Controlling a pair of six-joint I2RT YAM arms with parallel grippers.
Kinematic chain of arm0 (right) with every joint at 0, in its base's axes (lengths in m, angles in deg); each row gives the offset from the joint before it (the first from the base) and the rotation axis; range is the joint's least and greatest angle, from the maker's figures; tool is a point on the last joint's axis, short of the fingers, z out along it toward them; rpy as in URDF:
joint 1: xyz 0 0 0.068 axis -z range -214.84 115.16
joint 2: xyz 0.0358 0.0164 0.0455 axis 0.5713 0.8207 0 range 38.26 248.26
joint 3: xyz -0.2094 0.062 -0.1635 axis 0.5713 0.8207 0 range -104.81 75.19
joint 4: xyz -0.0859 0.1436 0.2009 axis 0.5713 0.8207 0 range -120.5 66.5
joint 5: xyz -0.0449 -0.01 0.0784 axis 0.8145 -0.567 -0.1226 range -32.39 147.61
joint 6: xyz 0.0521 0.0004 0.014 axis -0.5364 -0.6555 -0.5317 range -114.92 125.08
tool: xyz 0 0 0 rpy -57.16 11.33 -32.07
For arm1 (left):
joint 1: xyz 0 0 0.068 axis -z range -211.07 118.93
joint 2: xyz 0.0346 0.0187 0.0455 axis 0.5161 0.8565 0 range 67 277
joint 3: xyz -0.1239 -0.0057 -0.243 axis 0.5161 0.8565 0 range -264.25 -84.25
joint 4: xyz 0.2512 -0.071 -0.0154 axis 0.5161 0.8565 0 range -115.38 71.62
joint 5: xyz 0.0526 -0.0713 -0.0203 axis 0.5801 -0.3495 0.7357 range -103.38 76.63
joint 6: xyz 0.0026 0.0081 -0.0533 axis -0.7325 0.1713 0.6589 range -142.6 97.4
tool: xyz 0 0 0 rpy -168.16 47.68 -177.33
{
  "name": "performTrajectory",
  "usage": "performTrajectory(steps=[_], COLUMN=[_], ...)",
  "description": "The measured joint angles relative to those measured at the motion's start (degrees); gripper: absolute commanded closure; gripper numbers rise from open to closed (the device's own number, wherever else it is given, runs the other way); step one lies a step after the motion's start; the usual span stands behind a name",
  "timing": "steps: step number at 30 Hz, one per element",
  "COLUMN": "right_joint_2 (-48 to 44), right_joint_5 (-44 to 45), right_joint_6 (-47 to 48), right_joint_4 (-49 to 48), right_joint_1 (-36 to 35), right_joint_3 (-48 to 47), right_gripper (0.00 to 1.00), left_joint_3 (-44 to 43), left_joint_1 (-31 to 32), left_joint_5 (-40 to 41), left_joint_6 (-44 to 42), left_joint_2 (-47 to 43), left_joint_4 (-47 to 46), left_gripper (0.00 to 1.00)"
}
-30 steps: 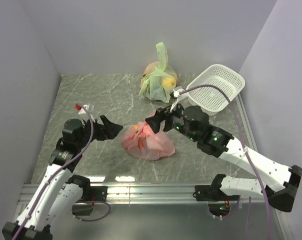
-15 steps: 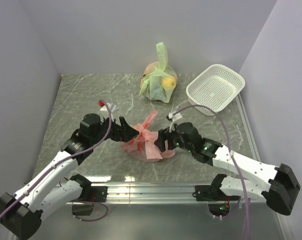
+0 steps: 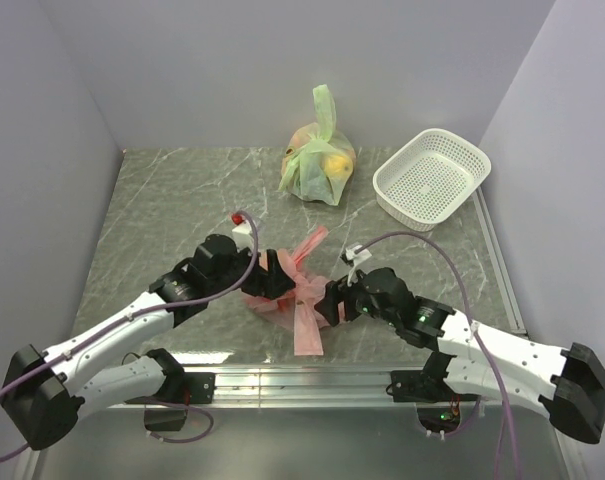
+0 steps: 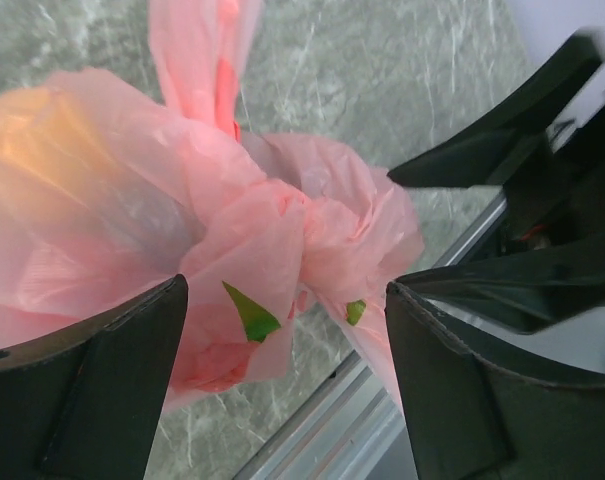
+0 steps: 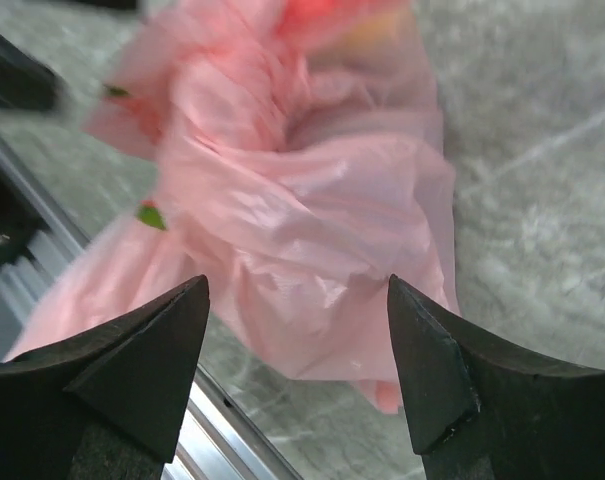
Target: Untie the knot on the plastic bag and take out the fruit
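The pink plastic bag (image 3: 282, 295) lies near the table's front edge, between both grippers. Its knot (image 4: 304, 213) is a twisted pink bunch; one ear (image 3: 310, 243) stands up and back, and a long ear (image 3: 307, 328) trails toward the front rail. My left gripper (image 3: 272, 283) is open, its jaws on either side of the knot (image 4: 287, 290). My right gripper (image 3: 327, 300) is open, with the bag's crumpled side (image 5: 302, 200) between its fingers (image 5: 297, 285). The fruit shows only as an orange glow (image 4: 27, 130) and a red patch (image 5: 322, 10) through the plastic.
A light green tied bag (image 3: 320, 165) with yellowish fruit sits at the back centre. A white basket (image 3: 432, 180) stands at the back right. The metal front rail (image 3: 282, 380) runs just below the pink bag. My right gripper's black fingers (image 4: 512, 150) show in the left wrist view.
Both arms have moved forward and closed in on the pink bag from left and right. The bag has stayed in about the same place, but a long ear now trails forward.
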Motion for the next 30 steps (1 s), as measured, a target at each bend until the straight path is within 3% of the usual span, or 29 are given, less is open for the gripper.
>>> performTrajectory(steps=[3,6,9,12,13,16,17,20,22,23,25,26,30], right_joint_2=[-1.6,-0.9,1.2,4.5,5.3,8.1,8.9,10.4,10.7,10.7,10.7,10.5,8.1], right_joint_5=[-0.8,-2.1,-2.5,-2.6,-2.6,-2.6,-2.8,-3.3,-3.7,-3.7,-3.7,-3.6,-2.6], right_joint_6=[1.4,3.0,4.5,5.9,6.2,7.2,7.5,8.1,8.6,8.9,9.0,9.2,9.2], right_joint_4=[-0.5,-1.4,-2.6,-4.3,-4.9,-6.3,-6.4,-6.8,-6.9,-6.9,-6.9,-6.9,-6.6], right_joint_1=[0.0,-0.1,-0.1,-0.2,-0.2,-0.2,-0.2,-0.2,-0.2,-0.2,-0.2,-0.2,-0.3], right_joint_3=[-1.2,-2.9,-4.5,-5.9,-6.1,-6.2,-6.3,-6.3,-6.3,-6.3,-6.3,-6.3,-6.2], right_gripper=[0.22,0.22,0.22,0.22,0.22,0.23,0.23,0.32,0.49,0.70,0.94,1.00,1.00], left_joint_3=[0.0,0.0,0.0,0.0,0.0,0.0,0.0,0.4,0.9,1.2,1.5,1.7,1.7], left_joint_1=[2.3,4.1,4.7,4.9,5.0,5.2,5.2,5.4,5.6,5.6,5.7,5.7,5.9], left_joint_5=[0.7,2.0,3.0,3.6,4.0,4.5,4.7,5.2,5.5,5.8,6.6,7.4,13.1], left_joint_6=[-0.2,-0.7,-1.3,-1.3,-1.4,-1.5,-1.5,-1.6,-1.6,-1.5,-1.4,-1.2,1.0], left_joint_2=[1.7,3.4,4.4,4.5,4.5,4.3,4.2,3.4,2.8,2.6,2.1,1.8,1.6], left_joint_4=[-0.2,-0.2,-0.3,-0.3,-0.4,-0.4,-0.5,-0.6,-0.7,-0.9,-1.0,-1.0,-0.5], left_gripper=[0.17,0.26,0.41,0.67,0.80,0.99,1.00,0.99,1.00,1.00,0.99,1.00,0.99])
